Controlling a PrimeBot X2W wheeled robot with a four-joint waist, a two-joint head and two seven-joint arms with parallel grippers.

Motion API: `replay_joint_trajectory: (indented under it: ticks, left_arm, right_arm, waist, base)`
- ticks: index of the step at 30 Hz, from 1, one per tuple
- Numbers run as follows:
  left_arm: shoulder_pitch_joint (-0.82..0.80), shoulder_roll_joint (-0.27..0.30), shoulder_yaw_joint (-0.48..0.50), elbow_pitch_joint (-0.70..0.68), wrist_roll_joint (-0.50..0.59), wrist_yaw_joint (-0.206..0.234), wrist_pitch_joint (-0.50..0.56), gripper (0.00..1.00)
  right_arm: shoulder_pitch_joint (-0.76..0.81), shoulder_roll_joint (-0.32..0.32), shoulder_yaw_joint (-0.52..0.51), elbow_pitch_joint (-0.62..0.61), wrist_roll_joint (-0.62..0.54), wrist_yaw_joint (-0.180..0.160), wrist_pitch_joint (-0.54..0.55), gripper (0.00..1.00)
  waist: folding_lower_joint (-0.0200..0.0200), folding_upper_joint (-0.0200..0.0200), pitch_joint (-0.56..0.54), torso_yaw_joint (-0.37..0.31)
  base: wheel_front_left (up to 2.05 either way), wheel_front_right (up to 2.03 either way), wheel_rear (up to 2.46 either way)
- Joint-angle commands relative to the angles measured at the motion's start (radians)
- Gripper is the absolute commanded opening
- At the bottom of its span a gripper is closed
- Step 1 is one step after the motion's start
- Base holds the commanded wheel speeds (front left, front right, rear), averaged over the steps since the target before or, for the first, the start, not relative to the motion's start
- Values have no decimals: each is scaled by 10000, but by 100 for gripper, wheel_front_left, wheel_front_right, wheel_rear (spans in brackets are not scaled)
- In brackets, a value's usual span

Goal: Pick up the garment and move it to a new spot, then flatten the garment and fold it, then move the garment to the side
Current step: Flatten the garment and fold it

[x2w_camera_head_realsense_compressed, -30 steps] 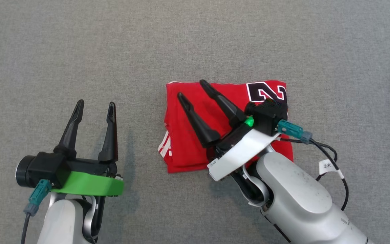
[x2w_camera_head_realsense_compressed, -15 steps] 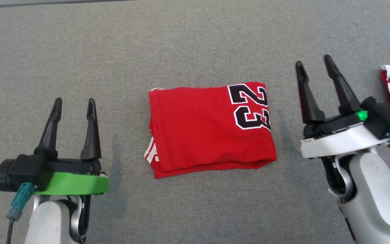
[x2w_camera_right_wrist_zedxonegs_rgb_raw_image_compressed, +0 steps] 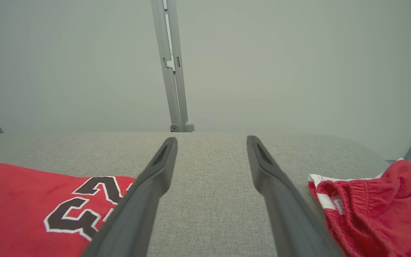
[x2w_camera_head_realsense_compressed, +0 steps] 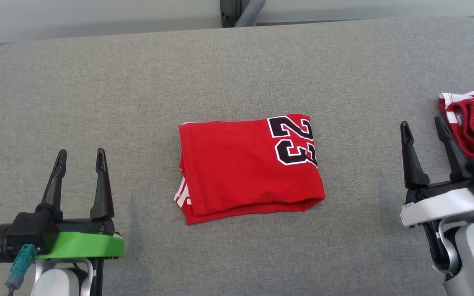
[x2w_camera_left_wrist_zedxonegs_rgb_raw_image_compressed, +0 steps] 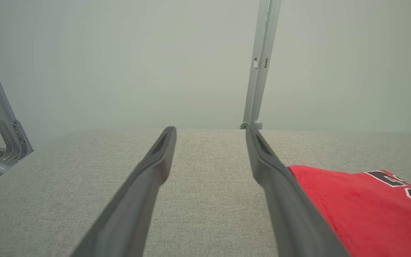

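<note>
On my right wrist camera I see the right gripper (x2w_camera_right_wrist_zedxonegs_rgb_raw_image_compressed: 211,140) with its two fingers (x2w_camera_right_wrist_zedxonegs_rgb_raw_image_compressed: 145,200) spread wide, and they hold nothing. They point over the grey table (x2w_camera_right_wrist_zedxonegs_rgb_raw_image_compressed: 209,214) toward its far edge. The folded garment (x2w_camera_right_wrist_zedxonegs_rgb_raw_image_compressed: 16,203), red with a black 23, lies flat at the left, and the left finger covers a part of the number. A red cloth (x2w_camera_right_wrist_zedxonegs_rgb_raw_image_compressed: 380,214) with white trim and a gathered band lies crumpled near the table's right edge, partly behind the right finger. Beyond the far edge a metal post (x2w_camera_right_wrist_zedxonegs_rgb_raw_image_compressed: 171,71) stands before a pale wall (x2w_camera_right_wrist_zedxonegs_rgb_raw_image_compressed: 298,64).
</note>
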Motion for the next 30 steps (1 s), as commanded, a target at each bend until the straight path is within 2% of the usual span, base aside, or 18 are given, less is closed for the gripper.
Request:
replay_joint_trajectory:
  ticks: [1,15,30]
  left_arm:
    - [127,122,53,11,29,63,-8,100]
    - [1498,413,56,-180,-122,189,659,100]
    - [2064,421,56,-399,-324,347,986,100]
  right_arm:
    - [200,-16,58,34,-57,-1,-15,100]
    - [1556,-85,168,-147,107,-1,679,100]
    - [2139,94,-278,-580,153,-1,1017,100]
  waist:
    - [0,-1,-448,-15]
    - [0,-1,-2103,-189]
    - [0,-1,-2402,-143]
  base:
    - [0,0,0]
    - [0,0,0]
    - [0,0,0]
